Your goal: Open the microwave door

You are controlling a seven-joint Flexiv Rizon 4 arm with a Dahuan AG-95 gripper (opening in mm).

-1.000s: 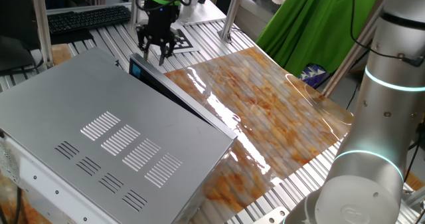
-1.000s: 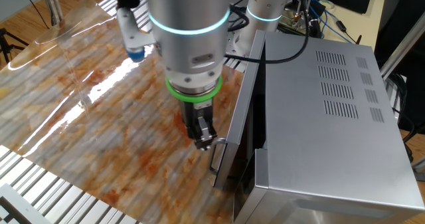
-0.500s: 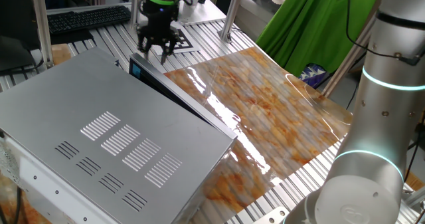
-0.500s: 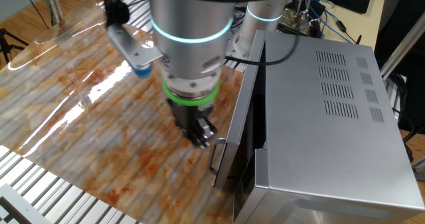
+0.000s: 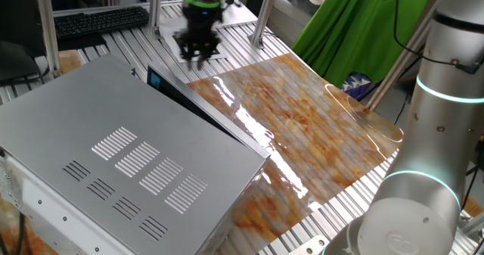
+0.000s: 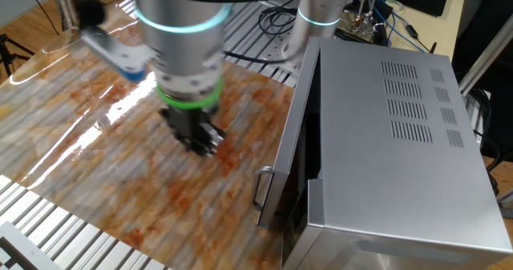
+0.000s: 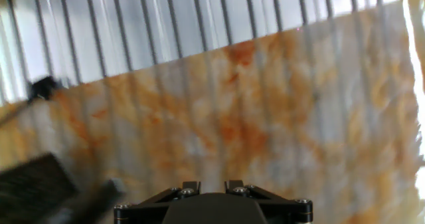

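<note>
1. So the microwave (image 6: pixel 385 134) is the big grey slotted box sitting at one edge of the orange-brown marbled board (image 6: pixel 96 142), easily the biggest thing there.
2. The microwave door (image 6: pixel 290 154) is the thin dark panel running along the microwave's board-facing side. It stands slightly ajar, with a dark gap showing between it and the casing near the handle (image 6: pixel 261 187) end.
3. In one fixed view the same door (image 5: pixel 204 107) shows its blue-tinted patch at the end closest to the gripper (image 5: pixel 198 52).
4. The gripper (image 6: pixel 200 142) hangs over the board, off to the side of the microwave, clearly apart from the door and handle. Nothing is touching.
5. Fingers: honestly can't tell how wide they are. They're motion-blurred in both fixed views, and the hand view only catches the gripper body at the bottom edge. Nothing looks to be held.
6. The hand view is mostly blurry board, plus the slatted table (image 7: pixel 166 24) beyond it.
</note>
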